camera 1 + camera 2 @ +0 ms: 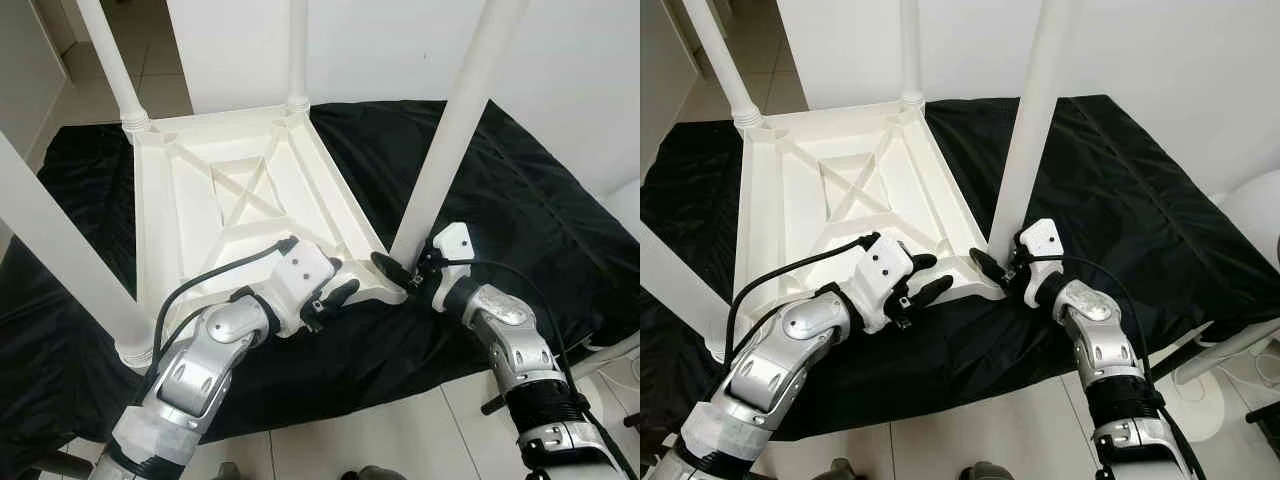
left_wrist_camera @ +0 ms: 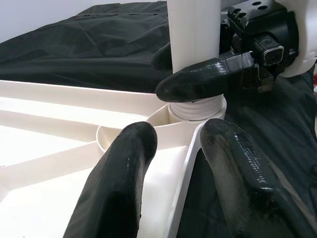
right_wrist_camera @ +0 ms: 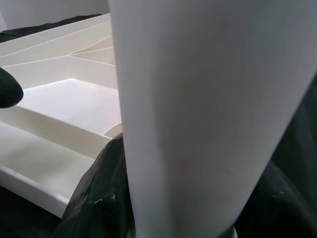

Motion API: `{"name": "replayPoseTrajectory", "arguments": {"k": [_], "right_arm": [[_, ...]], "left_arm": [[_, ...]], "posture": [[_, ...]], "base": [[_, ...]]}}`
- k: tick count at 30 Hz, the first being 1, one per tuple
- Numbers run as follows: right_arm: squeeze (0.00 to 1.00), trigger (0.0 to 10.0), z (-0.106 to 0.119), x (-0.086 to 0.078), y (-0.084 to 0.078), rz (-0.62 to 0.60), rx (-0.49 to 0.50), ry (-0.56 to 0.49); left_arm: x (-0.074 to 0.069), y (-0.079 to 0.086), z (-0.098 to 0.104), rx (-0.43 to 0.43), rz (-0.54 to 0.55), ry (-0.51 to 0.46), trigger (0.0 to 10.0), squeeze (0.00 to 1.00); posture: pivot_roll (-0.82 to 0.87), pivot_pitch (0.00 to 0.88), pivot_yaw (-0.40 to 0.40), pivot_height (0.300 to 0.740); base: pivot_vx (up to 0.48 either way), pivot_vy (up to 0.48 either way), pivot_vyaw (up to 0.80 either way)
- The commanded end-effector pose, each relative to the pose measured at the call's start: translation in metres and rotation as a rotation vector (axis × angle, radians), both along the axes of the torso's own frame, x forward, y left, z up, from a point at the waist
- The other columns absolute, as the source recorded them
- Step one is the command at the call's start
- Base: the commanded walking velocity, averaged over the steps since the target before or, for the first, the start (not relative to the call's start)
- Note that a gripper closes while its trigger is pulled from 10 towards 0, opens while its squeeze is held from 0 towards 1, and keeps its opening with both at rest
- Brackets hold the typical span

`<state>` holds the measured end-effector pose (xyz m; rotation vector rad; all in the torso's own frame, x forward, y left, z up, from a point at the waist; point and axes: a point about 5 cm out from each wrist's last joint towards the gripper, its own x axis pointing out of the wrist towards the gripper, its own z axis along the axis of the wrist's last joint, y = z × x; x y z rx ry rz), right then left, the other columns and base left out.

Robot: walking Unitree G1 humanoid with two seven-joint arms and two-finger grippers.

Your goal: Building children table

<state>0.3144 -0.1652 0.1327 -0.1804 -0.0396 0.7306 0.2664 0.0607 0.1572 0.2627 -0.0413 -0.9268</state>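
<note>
A white plastic children's table (image 1: 250, 190) lies upside down on a black cloth, its legs pointing up. My right gripper (image 1: 400, 268) is shut on the foot of the near right leg (image 1: 455, 130), just above its threaded socket (image 2: 195, 110); one finger (image 2: 203, 79) crosses the front of the leg. My left gripper (image 1: 338, 282) is open beside that corner, its fingers (image 2: 119, 183) standing either side of the tabletop's rim (image 2: 181, 198) with slack around it. In the right wrist view the leg (image 3: 198, 119) is very close.
The other legs stand at the far left (image 1: 115, 60), far right (image 1: 297, 50) and near left (image 1: 60, 250). The black cloth (image 1: 520, 200) covers a table out to the white walls. Pale tiles (image 1: 400, 430) lie nearest me. A white rounded object (image 1: 625, 205) sits at the right edge.
</note>
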Motion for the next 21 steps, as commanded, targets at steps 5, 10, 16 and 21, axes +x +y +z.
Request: {"name": "replayPoseTrajectory", "arguments": {"k": [5, 10, 16, 21], "right_arm": [[0.0, 10.0, -0.005, 0.001, -0.001, -0.1, -0.039, -0.005], [0.0, 10.0, -0.003, 0.0, 0.004, -0.229, 0.013, -0.027], [0.0, 10.0, -0.002, -0.007, 0.017, -0.42, 0.127, 0.002], [0.0, 10.0, -0.005, -0.013, 0.028, -0.604, 0.185, 0.018]], "left_arm": [[-0.002, -0.001, -0.004, 0.013, -0.015, 0.021, 10.0, 0.0], [-0.001, -0.002, -0.003, 0.01, -0.013, 0.02, 10.0, 0.0], [-0.001, -0.001, -0.003, 0.003, -0.007, 0.026, 10.0, 0.0], [-0.003, -0.001, -0.005, 0.001, -0.008, 0.036, 10.0, 0.0]], "posture": [[-0.07, 0.029, -0.01, 0.74], [-0.08, 0.041, -0.009, 0.74], [-0.08, 0.05, -0.003, 0.74], [-0.08, 0.054, 0.001, 0.74]], "base": [[0.0, 0.0, 0.0], [0.0, 0.0, 0.0], [0.0, 0.0, 0.0], [0.0, 0.0, 0.0]]}}
